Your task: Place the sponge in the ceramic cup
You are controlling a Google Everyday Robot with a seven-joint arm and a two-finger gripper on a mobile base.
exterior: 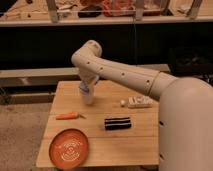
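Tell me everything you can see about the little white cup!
The cup is small, plain white and looks ceramic, with no handle showing. It stands upright on the far left part of the wooden table. The gripper hangs right over it and hides its mouth. A bluish sponge shows at its rim; whether it is inside cannot be told.

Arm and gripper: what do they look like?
The arm is a smooth off-white shell of thick rounded tubes with a bulbous elbow and a row of small dark dots along its side. No cables show. The gripper, just above the ceramic cup, looks pale too.
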